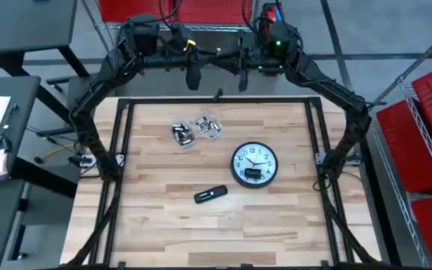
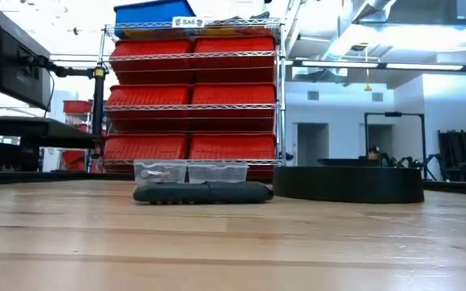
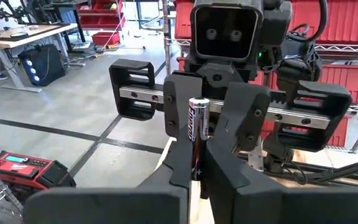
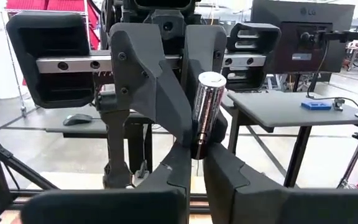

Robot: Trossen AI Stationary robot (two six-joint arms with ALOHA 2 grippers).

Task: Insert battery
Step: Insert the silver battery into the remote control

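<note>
Two end effectors meet above the counter's (image 1: 163, 232) far edge: left end effector (image 3: 194, 177) and right end effector (image 4: 194, 155) each clamp a battery (image 3: 197, 127). Insertion hasn't started; next, carry one down to the remote (image 1: 254, 164).

Remote (image 2: 203, 192) before clear trays (image 2: 191, 171); clock (image 2: 348, 183) beside.

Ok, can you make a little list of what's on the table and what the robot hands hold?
left gripper: raised at the table's back, shut on black-red battery
right gripper: raised facing it, shut on silver battery
clock: face up on table
remote: dark, lying apart from clock
clear boxes: two, side by side
</note>
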